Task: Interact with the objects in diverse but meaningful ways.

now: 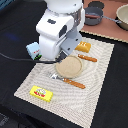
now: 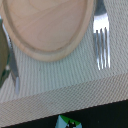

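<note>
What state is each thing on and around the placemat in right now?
Yellow packet: flat on the placemat's near corner.
Bread loaf: on the placemat's far edge, untouched.
Blue carton: upright, just off the placemat.
Wooden plate: empty, flat.
Fork: lying flat beside the plate.
Knife: flat beside the plate.
Grey pot: on the far table, upright.
Gripper: above the placemat, fingers hidden, state unreadable.
</note>
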Controlling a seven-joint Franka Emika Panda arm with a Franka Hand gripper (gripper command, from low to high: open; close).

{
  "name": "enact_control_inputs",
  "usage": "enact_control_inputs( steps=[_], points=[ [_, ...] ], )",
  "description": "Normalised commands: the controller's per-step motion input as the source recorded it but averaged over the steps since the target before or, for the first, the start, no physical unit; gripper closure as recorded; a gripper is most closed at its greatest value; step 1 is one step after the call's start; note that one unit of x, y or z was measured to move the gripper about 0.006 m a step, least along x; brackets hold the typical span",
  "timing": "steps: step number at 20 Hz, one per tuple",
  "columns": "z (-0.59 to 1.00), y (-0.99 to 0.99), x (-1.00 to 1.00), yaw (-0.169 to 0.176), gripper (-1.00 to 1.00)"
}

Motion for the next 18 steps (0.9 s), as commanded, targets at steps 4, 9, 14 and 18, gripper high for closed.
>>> enact_control_inputs(
  steps=[4, 9, 14, 18],
  points=[
    [-0.02, -0.48, -0.13, 0.005, -1.00],
    [-0.10, -0.59, -0.15, 0.017, -1.00],
    [-0.20, -0.70, -0.17, 0.027, -1.00],
    [-0.26, -0.74, -0.21, 0.025, -1.00]
  ],
)
